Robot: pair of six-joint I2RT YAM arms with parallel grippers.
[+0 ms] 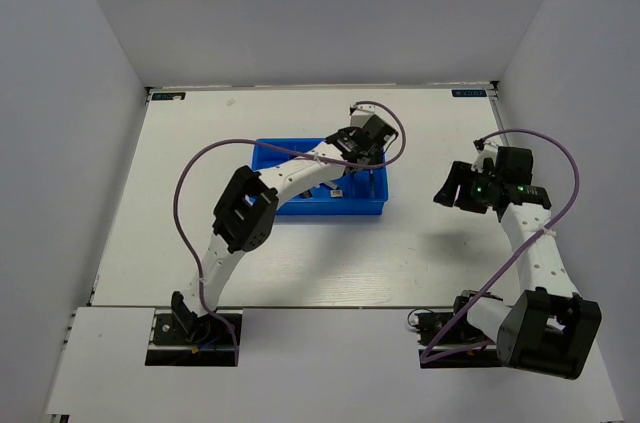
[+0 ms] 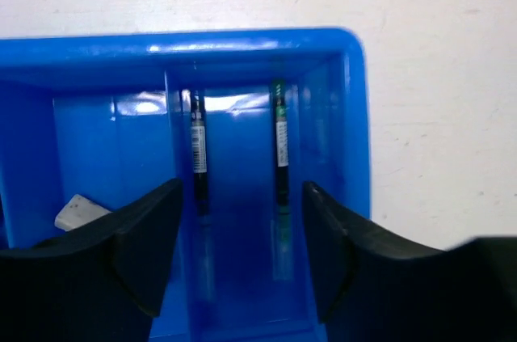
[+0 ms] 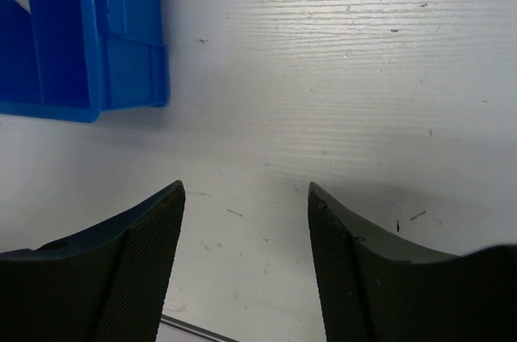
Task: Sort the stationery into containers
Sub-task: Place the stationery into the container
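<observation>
The blue tray (image 1: 330, 209) lies mid-table, and my left gripper (image 1: 368, 148) hovers over its far right end. In the left wrist view the gripper (image 2: 242, 192) is open with nothing between its fingers. Below it, two thin dark pens lie side by side in one narrow compartment of the tray (image 2: 242, 43): one with a white label (image 2: 198, 148), one with a green end (image 2: 280, 136). Their near ends look blurred. A small pale piece (image 2: 81, 211) lies in the compartment to the left. My right gripper (image 1: 450, 188) is open over bare table (image 3: 246, 188), right of the tray (image 3: 121, 75).
The white table (image 1: 200, 123) is walled at the back and on both sides. The left arm's link and its purple cable (image 1: 215, 148) stretch across the tray's left half. A dark seam (image 3: 194, 327) crosses the near table under the right gripper.
</observation>
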